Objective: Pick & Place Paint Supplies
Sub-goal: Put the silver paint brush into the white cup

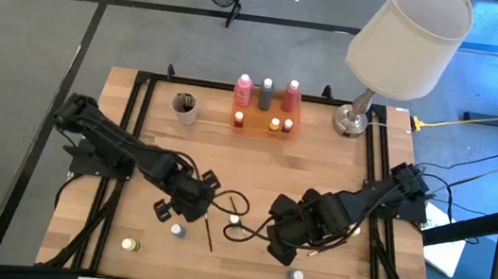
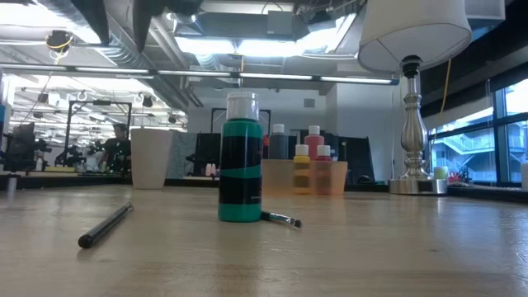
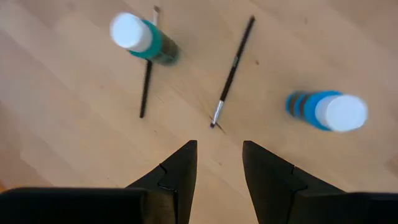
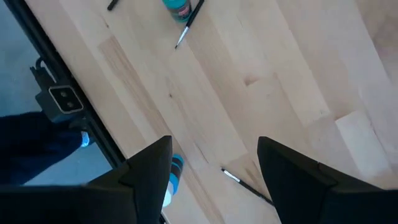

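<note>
Grippers both released, nothing held. Left gripper [image 3: 219, 163]: fingers parted w/ a moderate gap, empty, hovering above table [image 3: 74, 143], no contact seen. Just ahead of its tips lies a thin dark brush [image 3: 232, 70], bristle end nearest the tips; a second brush [image 3: 147, 81] sits beyond, beside a teal white-capped bottle [image 3: 144, 41]; blue white-capped bottle [image 3: 326, 111] off to the other side of the fingers. Right gripper [image 4: 214, 171]: fingers spread wide, empty, above bare wood; a brush [image 4: 249, 185] lies between/under the fingers, blue bottle [image 4: 175, 169] just beside one finger near table edge.

Arm pose, high view: left arm [image 1: 124, 153] reaches in from the left edge, wrist bent down over front-centre; right arm [image 1: 355, 210] reaches in from the right, gripper low over front-centre. The two ends are near each other, apart.

Low view only: left fingertips at top edge, right gripper not visible; teal bottle [image 2: 240, 158] upright, brush [image 2: 282, 219] touching its base, another brush [image 2: 106, 225] well apart. Behind: orange tray [image 2: 280, 177] w/ bottles and pots, beige cup [image 2: 152, 157], lamp [image 2: 410, 99]. High view shows a white-capped yellowish pot [image 1: 129, 245] near front-left edge, outside both wrist views.
</note>
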